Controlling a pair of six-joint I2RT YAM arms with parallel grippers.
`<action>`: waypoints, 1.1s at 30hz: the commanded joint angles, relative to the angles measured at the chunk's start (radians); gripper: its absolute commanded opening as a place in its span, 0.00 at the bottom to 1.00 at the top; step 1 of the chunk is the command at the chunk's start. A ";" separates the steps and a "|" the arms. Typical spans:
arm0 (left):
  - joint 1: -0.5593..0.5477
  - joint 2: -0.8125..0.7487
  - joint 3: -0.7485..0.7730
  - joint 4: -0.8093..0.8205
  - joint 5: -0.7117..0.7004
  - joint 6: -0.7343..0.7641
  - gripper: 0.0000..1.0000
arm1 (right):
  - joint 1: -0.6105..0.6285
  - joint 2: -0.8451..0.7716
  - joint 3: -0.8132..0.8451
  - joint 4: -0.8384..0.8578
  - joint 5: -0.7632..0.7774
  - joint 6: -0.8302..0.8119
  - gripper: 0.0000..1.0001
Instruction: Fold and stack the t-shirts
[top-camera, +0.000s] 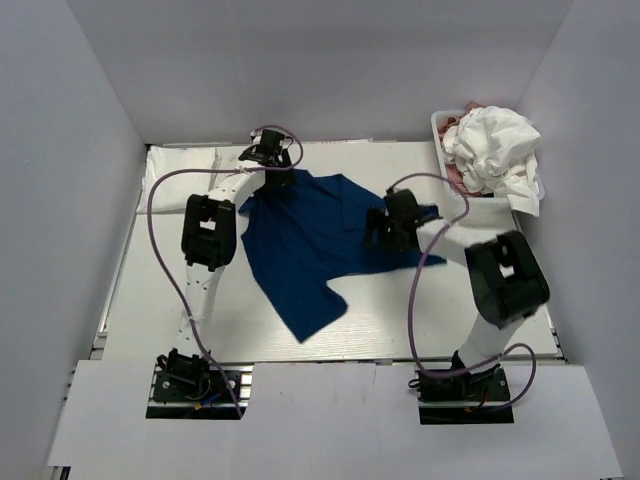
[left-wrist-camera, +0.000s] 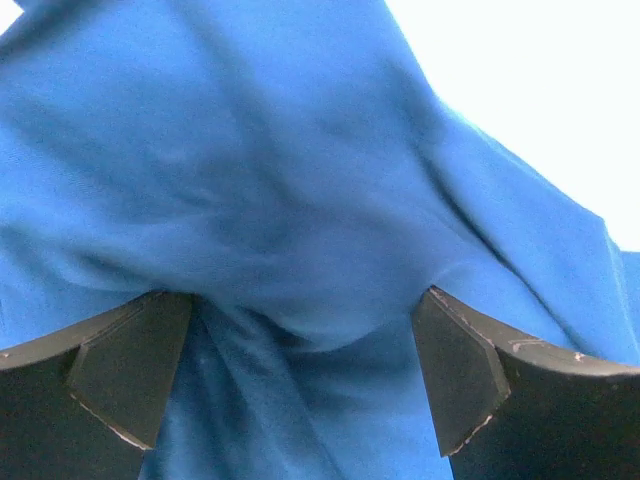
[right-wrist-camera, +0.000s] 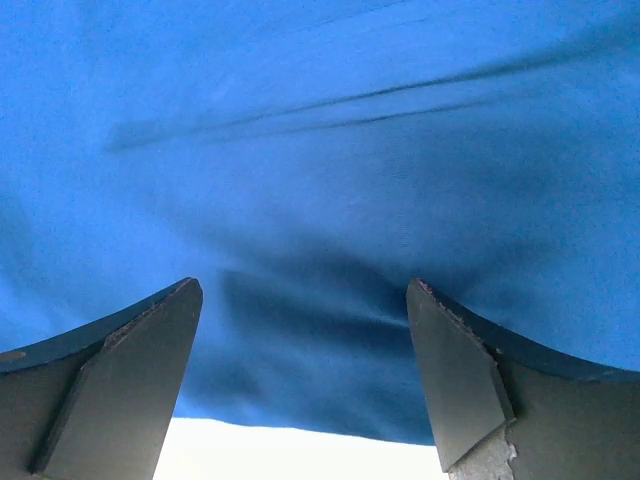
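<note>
A navy blue t-shirt (top-camera: 305, 245) lies spread and rumpled in the middle of the table. My left gripper (top-camera: 272, 178) is at its far left corner, open, pressed down into bunched blue cloth (left-wrist-camera: 300, 260) that swells between the wide-apart fingers (left-wrist-camera: 130, 370). At the shirt's right edge my right gripper (top-camera: 385, 228) is open too, with both fingertips over the cloth, in from its hem (right-wrist-camera: 300, 420). More t-shirts, white (top-camera: 495, 145) and pink (top-camera: 455, 175), are heaped in the basket at the back right.
A white lattice basket (top-camera: 470, 205) stands at the table's far right corner, against the right wall. A white cloth (top-camera: 190, 160) lies at the back left. Grey walls close the table in on three sides.
</note>
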 joint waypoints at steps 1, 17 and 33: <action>-0.003 0.166 0.253 -0.041 0.061 0.086 1.00 | 0.113 -0.112 -0.208 -0.058 -0.015 0.155 0.88; -0.014 -0.378 -0.099 -0.183 -0.065 0.002 1.00 | 0.307 -0.551 -0.211 -0.315 0.224 0.211 0.90; -0.014 -1.200 -1.391 -0.142 0.121 -0.436 1.00 | 0.361 -0.580 -0.362 -0.441 0.316 0.309 0.90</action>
